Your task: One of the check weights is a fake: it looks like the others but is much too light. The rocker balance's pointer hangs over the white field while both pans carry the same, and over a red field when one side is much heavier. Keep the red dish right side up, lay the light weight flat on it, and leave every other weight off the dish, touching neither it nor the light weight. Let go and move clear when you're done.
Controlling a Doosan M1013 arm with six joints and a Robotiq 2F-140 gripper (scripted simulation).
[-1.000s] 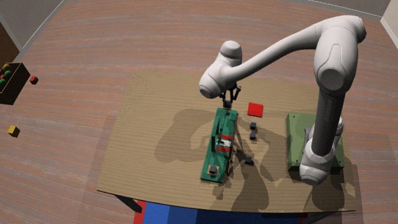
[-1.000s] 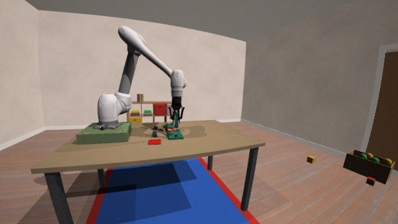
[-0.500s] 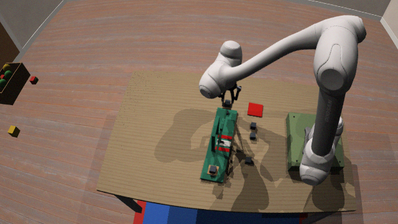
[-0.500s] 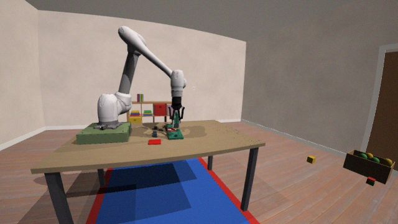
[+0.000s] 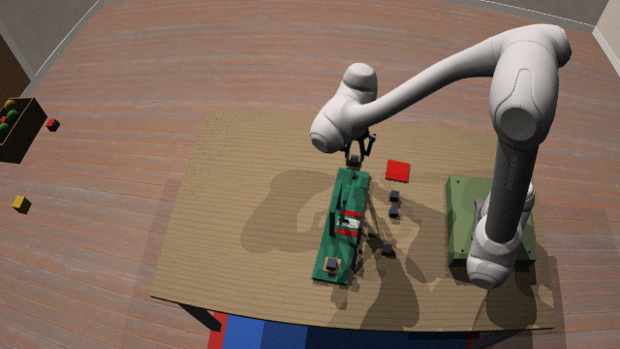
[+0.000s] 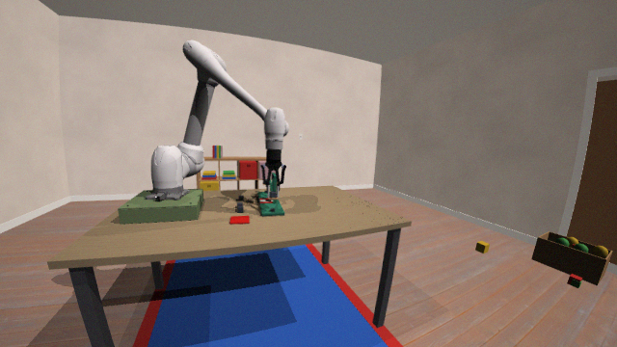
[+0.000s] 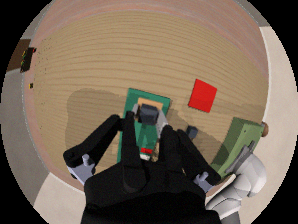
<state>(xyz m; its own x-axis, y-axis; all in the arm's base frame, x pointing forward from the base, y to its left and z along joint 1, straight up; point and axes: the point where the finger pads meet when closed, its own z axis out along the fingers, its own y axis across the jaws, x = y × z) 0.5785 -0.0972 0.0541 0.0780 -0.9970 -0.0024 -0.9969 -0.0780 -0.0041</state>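
A check weight (image 5: 355, 160) (image 6: 274, 194) (image 7: 148, 114) sat at the dish end of the balance (image 5: 356, 190) (image 6: 273, 209) (image 7: 132, 94), presumably for comparison with 1 opposite (image 5: 331, 264). The gripper (image 5: 355, 162) (image 6: 274, 193) (image 7: 147, 113) stood part-open around it, apparently gripping nothing. Beside the balance, the red dish (image 5: 397, 171) (image 6: 239, 220) (image 7: 202, 96) awaited the fake.

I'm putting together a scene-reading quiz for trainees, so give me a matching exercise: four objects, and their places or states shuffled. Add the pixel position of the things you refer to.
1. flat red square dish (image 5: 397, 171) (image 6: 239, 220) (image 7: 202, 96)
2. yellow cube (image 5: 21, 205) (image 6: 482, 247) (image 7: 31, 86)
3. olive-green block (image 5: 457, 218) (image 6: 161, 212) (image 7: 230, 145)
4. long green rocker balance (image 5: 339, 249) (image 6: 265, 212) (image 7: 131, 97)

a. beneath the white arm (image 5: 436, 63) (image 6: 236, 92) (image 7: 255, 175)
b. bearing a dark weight (image 5: 331, 264)
c. carrying no weight
d. on the wooden floor (image 5: 97, 194) (image 6: 458, 289) (image 7: 150, 6)

Pairs: 1-c, 2-d, 3-a, 4-b
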